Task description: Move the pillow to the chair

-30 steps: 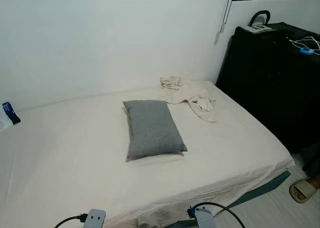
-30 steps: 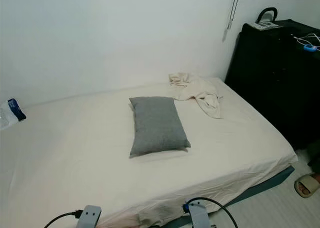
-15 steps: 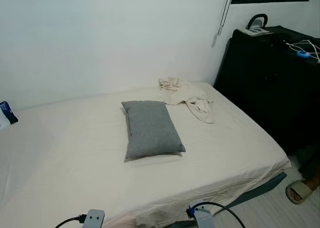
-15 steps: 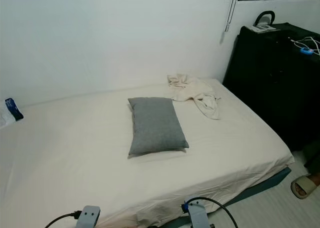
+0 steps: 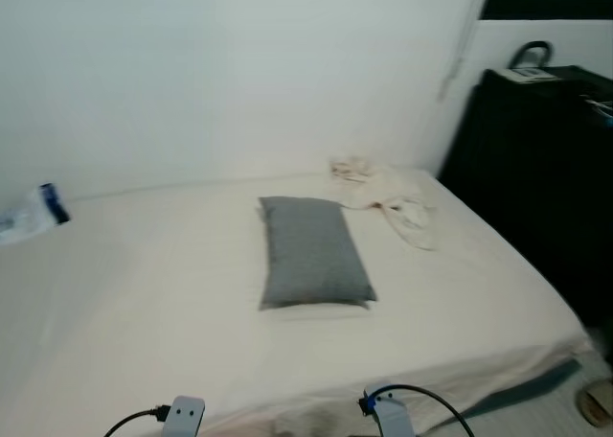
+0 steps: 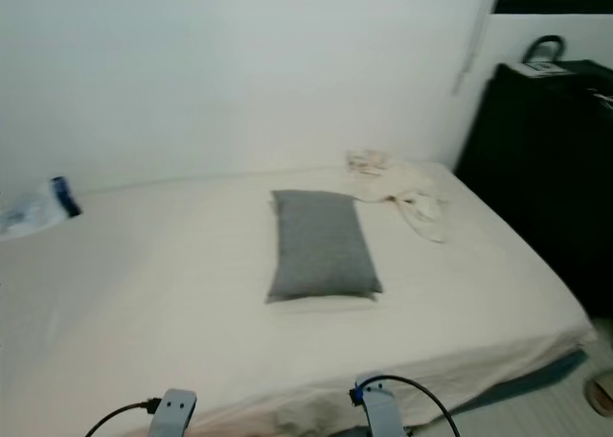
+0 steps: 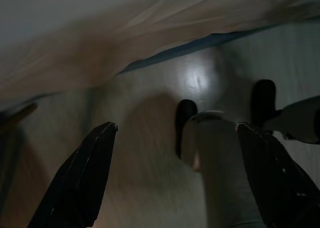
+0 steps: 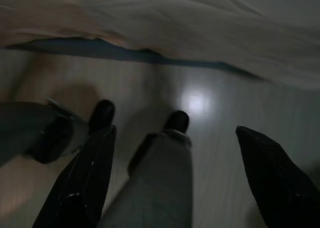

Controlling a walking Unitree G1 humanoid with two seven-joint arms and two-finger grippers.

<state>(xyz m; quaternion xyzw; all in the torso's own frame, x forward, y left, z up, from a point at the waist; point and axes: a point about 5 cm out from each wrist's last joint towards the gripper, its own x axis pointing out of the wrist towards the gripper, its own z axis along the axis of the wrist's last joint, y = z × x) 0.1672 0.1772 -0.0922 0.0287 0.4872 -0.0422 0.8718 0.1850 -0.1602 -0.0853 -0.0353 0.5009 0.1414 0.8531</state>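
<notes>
Left gripper (image 7: 175, 183): we hang it idle at our side, its two black fingers (image 7: 80, 178) spread wide with nothing between them, pointed down at the pale floor (image 7: 150, 88).
Right gripper (image 8: 172, 178): ours hangs the same way, fingers (image 8: 85, 178) well apart and empty, above the floor beside the sheet's hanging edge.
Legs: in the wrist views we see our own grey legs (image 8: 155, 188) and dark feet (image 7: 186, 119) standing on the floor close to the bed.
Wrists: at 6 o'clock in the head views, the two grey wrist ends (image 5: 182, 418) with black cables sit at the bottom edge.
Bed (image 5: 144, 322): directly before us at 12 o'clock, covered in a cream sheet, its far side against the white wall.
Pillow (image 5: 314, 252): the grey pillow lies flat near the middle of the bed, slightly toward 1 o'clock, long side running away from us, well apart from both grippers.
Cloth (image 5: 393, 193): a crumpled cream cloth lies beyond the pillow at about 1 o'clock, near the far corner.
Packet (image 5: 34, 212): a small white and blue item rests at 10 o'clock on the bed; too blurred to identify.
Cabinet (image 5: 546, 169): a black cabinet stands at 2 o'clock beside the bed, with small items on top.
</notes>
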